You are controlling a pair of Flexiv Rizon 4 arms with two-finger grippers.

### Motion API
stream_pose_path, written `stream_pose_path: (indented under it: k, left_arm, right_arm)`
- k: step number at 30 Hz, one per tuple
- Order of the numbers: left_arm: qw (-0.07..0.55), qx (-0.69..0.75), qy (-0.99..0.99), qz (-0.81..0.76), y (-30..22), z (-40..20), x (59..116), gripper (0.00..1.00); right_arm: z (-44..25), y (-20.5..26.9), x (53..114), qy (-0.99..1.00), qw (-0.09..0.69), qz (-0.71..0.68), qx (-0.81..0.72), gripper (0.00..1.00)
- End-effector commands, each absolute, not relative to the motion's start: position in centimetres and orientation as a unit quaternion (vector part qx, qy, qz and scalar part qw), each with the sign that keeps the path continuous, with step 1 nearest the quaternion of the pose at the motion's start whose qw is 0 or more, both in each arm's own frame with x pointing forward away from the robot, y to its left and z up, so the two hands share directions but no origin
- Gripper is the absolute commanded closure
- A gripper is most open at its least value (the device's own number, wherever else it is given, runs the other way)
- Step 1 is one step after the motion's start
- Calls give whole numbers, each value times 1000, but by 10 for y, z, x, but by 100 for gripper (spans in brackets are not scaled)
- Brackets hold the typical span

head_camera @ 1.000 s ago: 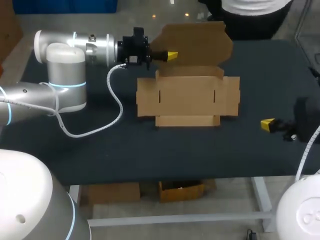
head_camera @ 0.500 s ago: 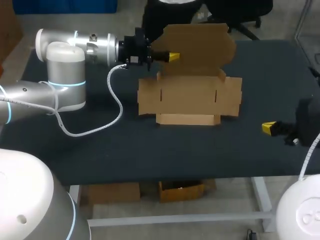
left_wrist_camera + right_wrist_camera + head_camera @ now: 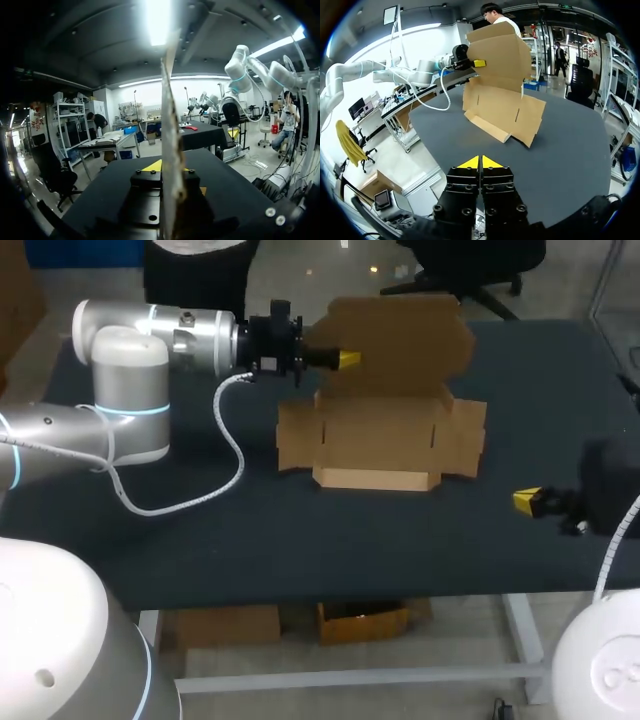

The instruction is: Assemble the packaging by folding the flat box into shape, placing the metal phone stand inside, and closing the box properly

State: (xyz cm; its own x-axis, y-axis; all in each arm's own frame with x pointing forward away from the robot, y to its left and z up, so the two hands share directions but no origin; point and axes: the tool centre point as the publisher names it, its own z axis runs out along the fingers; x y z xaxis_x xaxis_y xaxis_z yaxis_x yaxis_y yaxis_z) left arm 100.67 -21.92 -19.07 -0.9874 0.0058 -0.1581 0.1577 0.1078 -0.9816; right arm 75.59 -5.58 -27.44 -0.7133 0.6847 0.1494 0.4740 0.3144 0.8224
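A brown cardboard box blank is seen partly unfolded. Its base panel, with slotted side wings and a narrow front flap, hangs tilted, while the large lid panel, rounded at its corners, is raised nearly upright at the back. The inner and outer faces are plain and unprinted.

The blank is held up over the dark tabletop, at the middle of its width and nearer the far edge than the near one. A white cable from the left arm is draped in a loop over the tabletop's left part.

The blank's long axis is run side to side, parallel to the far edge. The front flap is turned toward the near edge, and the lid panel is hinged along the far side.

The lid panel's left edge is pinched by the left gripper, with a finger pressed on each face; in the left wrist view the card is seen edge-on between the yellow tips. The right gripper is held above the tabletop near the right edge, well apart from the blank, its fingers pressed together on nothing.
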Motion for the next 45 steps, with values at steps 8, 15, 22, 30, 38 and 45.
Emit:
stream_pose_path:
  k: [8, 15, 22, 30, 38, 45]
  left_arm:
    - [67, 45, 739, -669, -215, -193, 1000, 100]
    - [67, 43, 738, -670, -216, -194, 1000, 100]
    - [66, 42, 737, -671, -216, -194, 1001, 100]
    - [66, 42, 737, -671, -216, -194, 1001, 100]
    - [66, 42, 737, -671, -216, -194, 1001, 100]
    - [66, 42, 737, -671, -216, -194, 1001, 100]
  right_arm:
    - [-280, -22, 784, 808, 120, 458, 350, 100]
    - [-278, -5, 794, 804, 132, 466, 345, 100]
    - [-285, 14, 803, 807, 127, 466, 338, 100]
    - [-289, 18, 805, 806, 101, 477, 336, 100]
    - [-289, 18, 805, 806, 101, 477, 336, 100]
    - [-296, 25, 810, 800, 105, 483, 340, 100]
